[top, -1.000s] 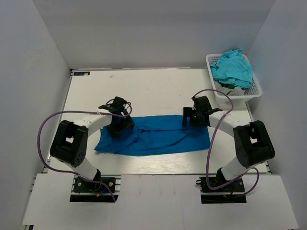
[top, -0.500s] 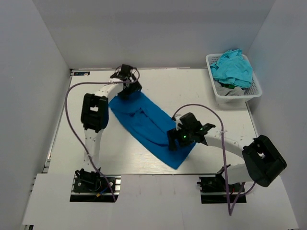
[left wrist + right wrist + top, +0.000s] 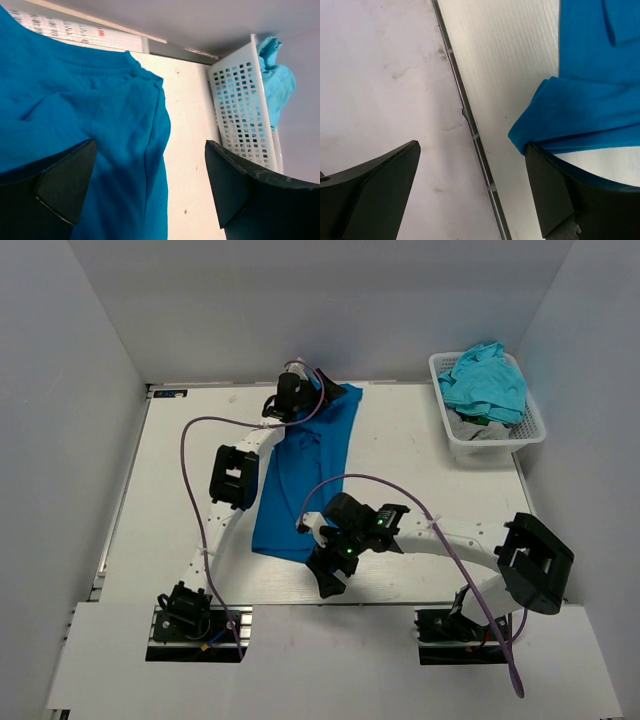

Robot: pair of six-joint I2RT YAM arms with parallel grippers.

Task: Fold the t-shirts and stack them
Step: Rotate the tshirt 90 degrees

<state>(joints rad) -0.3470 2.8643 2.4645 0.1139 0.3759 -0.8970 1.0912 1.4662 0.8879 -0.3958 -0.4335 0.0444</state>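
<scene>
Overhead and close wrist views share shirt (image 3: 290,468).

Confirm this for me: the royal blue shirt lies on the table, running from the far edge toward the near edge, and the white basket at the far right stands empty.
The basket is not empty. The top external view shows the white basket at the far right holding crumpled turquoise shirts. The rest stands: the royal blue shirt lies on the table, running from the far edge toward the near edge.

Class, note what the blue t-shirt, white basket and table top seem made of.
Blue t-shirt: soft matte knit, probably cotton; it creases, with a stitched hem. Basket: smooth white moulded plastic, judging by its even lattice holes. Table top: white, matte, finely ribbed board; material unclear.
</scene>
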